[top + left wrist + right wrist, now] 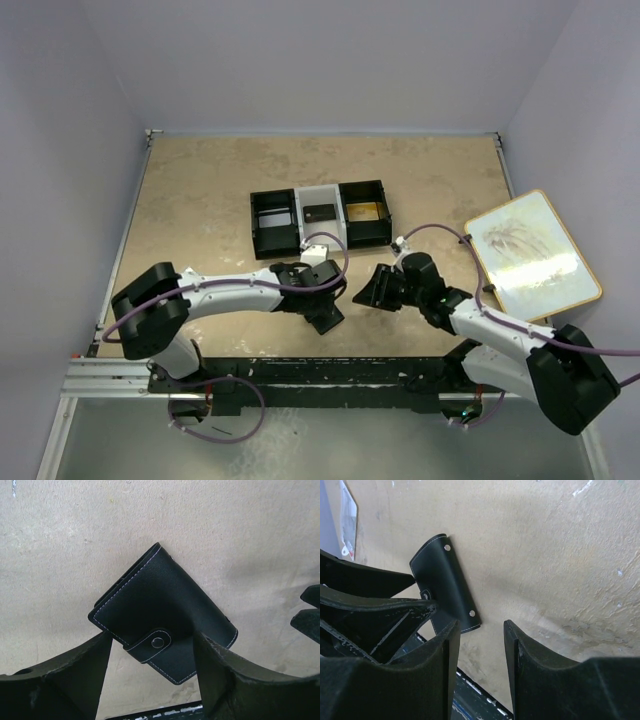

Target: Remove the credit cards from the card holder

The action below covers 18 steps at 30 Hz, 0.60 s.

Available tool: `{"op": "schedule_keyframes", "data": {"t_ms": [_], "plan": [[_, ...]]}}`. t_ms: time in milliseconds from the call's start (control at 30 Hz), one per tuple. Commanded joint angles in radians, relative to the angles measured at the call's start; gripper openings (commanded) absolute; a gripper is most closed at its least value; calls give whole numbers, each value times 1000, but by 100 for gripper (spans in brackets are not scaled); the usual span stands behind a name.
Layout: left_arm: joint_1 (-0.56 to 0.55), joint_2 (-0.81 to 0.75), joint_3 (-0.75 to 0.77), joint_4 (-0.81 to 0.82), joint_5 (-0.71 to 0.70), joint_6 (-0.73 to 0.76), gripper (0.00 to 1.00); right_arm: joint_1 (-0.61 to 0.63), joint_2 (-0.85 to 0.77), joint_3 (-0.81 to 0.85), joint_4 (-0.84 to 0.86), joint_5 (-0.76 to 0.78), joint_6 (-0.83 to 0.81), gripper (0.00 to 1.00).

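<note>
The black card holder (160,612) lies snapped shut on the table (250,530), and with the left gripper (152,636) spread astride its slanted corner and the right gripper (481,630) gaping empty alongside, a squeeze there might skid it sideways.

The table (200,200) has a beige, mottled surface. A three-compartment tray (275,243) lies on it, with black end bins and a white middle bin. The card holder (160,605) lies flat on the near side of the tray — closed, snap strap fastened. A white board (530,250) with a tan rim lies right of the tray.
</note>
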Motion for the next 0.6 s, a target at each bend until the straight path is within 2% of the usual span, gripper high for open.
{"op": "schedule_keyframes", "data": {"t_ms": [0, 167, 400, 567], "plan": [[-13, 29, 61, -71, -77, -19, 63, 4, 15, -16, 86, -45, 34, 44], [-20, 58, 62, -44, -62, -21, 59, 5, 26, -30, 115, -66, 44, 44], [-48, 90, 57, -58, -83, -26, 41, 29, 29, -28, 136, -85, 39, 44], [-57, 79, 29, -33, -75, -29, 22, 68, 84, -13, 181, -104, 28, 45]]}}
